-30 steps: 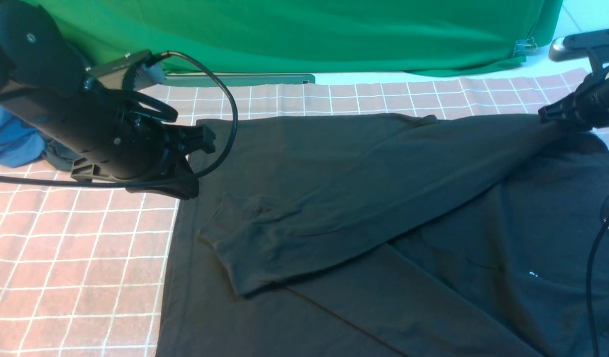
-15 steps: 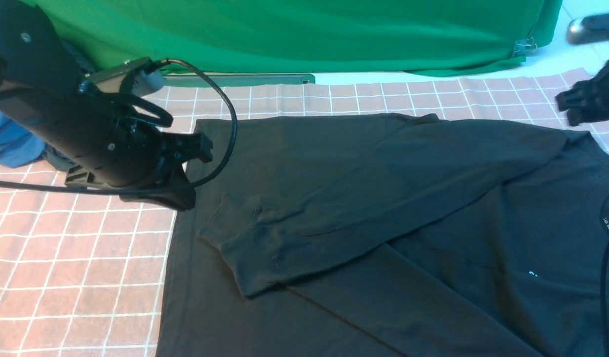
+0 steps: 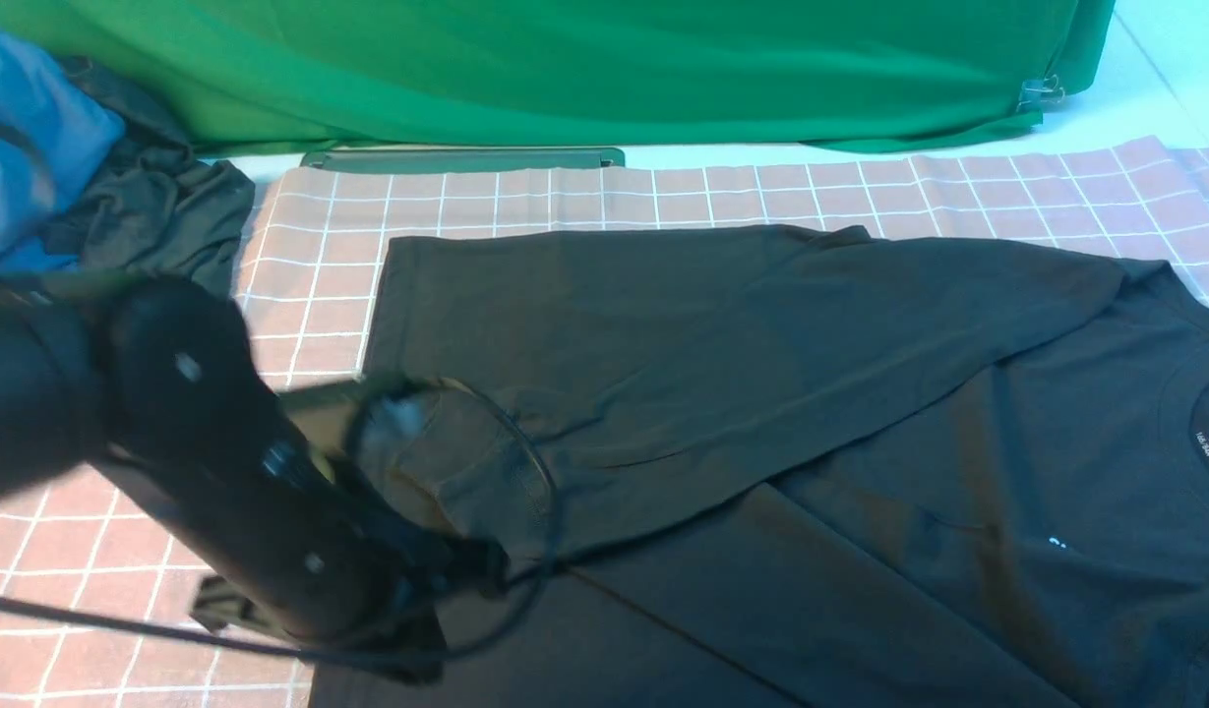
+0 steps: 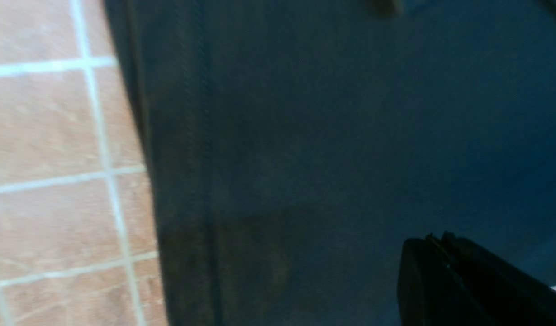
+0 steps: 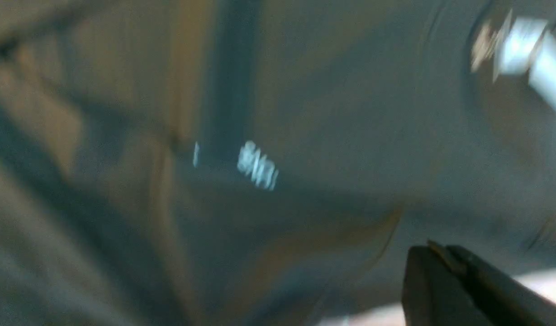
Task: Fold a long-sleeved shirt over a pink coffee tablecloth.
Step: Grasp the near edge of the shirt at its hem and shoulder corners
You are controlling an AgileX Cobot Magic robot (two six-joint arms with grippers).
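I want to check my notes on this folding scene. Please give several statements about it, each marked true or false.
1. The long-sleeved shirt lies on the pink coffee tablecloth. True.
2. One sleeve lies folded across the shirt's body. True.
3. A green cloth covers the shirt. False: the green cloth hangs behind the tablecloth.
4. The left gripper is shut. True.
5. A blue garment lies on the shirt. False: the blue garment lies at the far left, away from the shirt.
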